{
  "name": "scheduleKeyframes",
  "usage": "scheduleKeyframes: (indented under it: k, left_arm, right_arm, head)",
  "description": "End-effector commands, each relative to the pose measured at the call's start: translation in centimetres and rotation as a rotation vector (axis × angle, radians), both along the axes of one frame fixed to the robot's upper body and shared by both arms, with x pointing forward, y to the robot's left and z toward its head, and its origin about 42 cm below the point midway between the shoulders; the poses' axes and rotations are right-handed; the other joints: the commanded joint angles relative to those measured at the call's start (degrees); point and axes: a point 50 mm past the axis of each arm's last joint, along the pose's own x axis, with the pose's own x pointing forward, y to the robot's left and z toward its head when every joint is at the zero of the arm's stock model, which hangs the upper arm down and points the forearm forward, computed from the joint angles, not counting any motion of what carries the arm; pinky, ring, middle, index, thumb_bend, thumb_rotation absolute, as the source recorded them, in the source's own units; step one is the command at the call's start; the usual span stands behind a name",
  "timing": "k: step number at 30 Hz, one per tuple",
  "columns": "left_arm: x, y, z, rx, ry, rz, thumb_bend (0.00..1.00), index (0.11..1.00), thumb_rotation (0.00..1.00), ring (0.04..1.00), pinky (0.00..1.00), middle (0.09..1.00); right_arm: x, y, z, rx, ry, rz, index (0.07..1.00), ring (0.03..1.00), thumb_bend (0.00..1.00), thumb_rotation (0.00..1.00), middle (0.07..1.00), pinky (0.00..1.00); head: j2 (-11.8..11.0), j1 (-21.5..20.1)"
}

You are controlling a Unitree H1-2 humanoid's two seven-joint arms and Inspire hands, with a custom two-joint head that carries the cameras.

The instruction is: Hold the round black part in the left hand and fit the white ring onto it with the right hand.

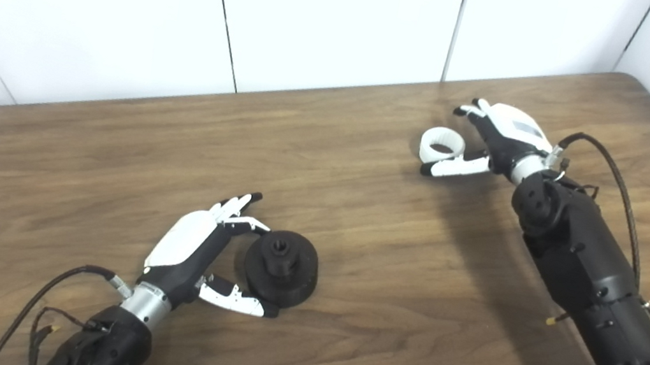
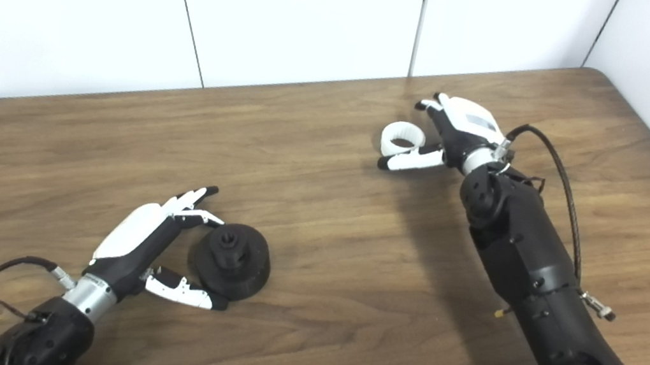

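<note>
A wooden table (image 1: pixel 357 226) fills the scene, backed by white wall panels (image 1: pixel 337 17) on the far side.

Near the left front edge, the round black part (image 1: pixel 281 268) sits flat on the wood — a wide disc with a raised hub at its centre, the hub pointing up. The left hand (image 1: pixel 196 247) lies just to its left, its arm coming in from the bottom left corner. The fingers (image 1: pixel 241 205) reach over the far left side of the disc and the thumb (image 1: pixel 236 302) stretches along its near side, so the hand brackets the part from the left. The tips look to be touching or almost touching the rim, but the part rests on the table and the hold is loose at best; whether the hand really grips it cannot be told.

Well apart from this, toward the far right of the table, the white ring (image 1: pixel 442 144) lies flat between the digits of the right hand (image 1: pixel 502 141). The thumb (image 1: pixel 453 166) runs along the ring's near side, while the fingers are open behind its far right side — the ring is not yet pinched between them. The ring rests on the wood. The right forearm (image 1: pixel 584 260), black with a cable looping beside it, rises from the bottom right corner.
</note>
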Motion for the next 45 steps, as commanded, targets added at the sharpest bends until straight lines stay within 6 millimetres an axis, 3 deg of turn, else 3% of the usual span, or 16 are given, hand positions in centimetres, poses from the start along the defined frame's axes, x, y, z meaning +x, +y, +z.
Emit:
scheduleKeyframes:
  k: [1,9,15,18,25,45]
  left_arm:
    - [0.3,0.0,0.9,0.013,-0.017,0.001,0.98,0.622,0.34,1.0,1.0,1.0]
    - [0.2,0.0,0.9,0.016,-0.017,0.004,0.98,0.623,0.34,1.0,1.0,1.0]
    - [0.1,0.1,1.1,0.017,-0.009,0.008,0.99,0.624,0.34,1.0,1.0,1.0]
    - [0.1,0.1,1.1,0.019,-0.008,0.008,0.99,0.627,0.34,1.0,1.0,1.0]
    - [0.1,0.2,1.1,0.017,-0.01,0.005,0.98,0.626,0.35,1.0,1.0,1.0]
    - [0.5,0.4,1.5,0.039,-0.031,0.01,0.99,0.629,0.39,1.0,1.0,1.0]
  right_arm:
    - [1.1,-0.2,3.1,-0.028,-0.071,0.011,0.887,1.0,1.0,0.6,1.0,0.86]
    - [0.9,0.3,2.0,-0.025,-0.041,0.038,0.869,1.0,1.0,0.61,1.0,0.87]
    - [0.7,0.8,1.5,-0.033,-0.063,0.049,0.844,0.992,0.98,0.51,1.0,0.88]
    - [0.6,0.9,1.3,-0.033,-0.1,0.05,0.804,0.971,0.87,0.41,0.998,0.87]
    - [0.4,1.1,1.3,-0.014,-0.202,0.038,0.715,0.931,0.74,0.31,0.95,0.88]
    - [0.4,1.2,1.1,0.009,-0.271,0.058,0.644,0.891,0.75,0.28,0.911,0.86]
  head:
    - [0.1,0.26]
    - [0.55,0.79]
    - [0.65,0.69]
    - [0.75,0.76]
    - [0.9,1.13]
    - [1.27,1.76]
